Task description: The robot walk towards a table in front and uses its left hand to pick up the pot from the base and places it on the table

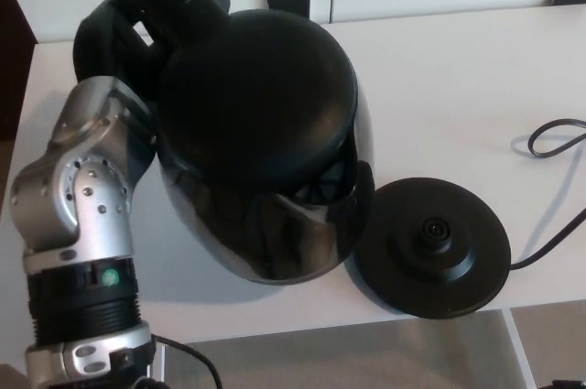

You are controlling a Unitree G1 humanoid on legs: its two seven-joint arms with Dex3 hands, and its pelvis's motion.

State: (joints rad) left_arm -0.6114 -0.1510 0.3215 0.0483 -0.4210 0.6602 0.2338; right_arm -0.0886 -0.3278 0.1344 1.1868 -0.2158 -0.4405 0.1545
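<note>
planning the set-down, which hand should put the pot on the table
Left. The left hand grips the pot by its handle, off the base and over the table. The right hand is not in view.
</note>
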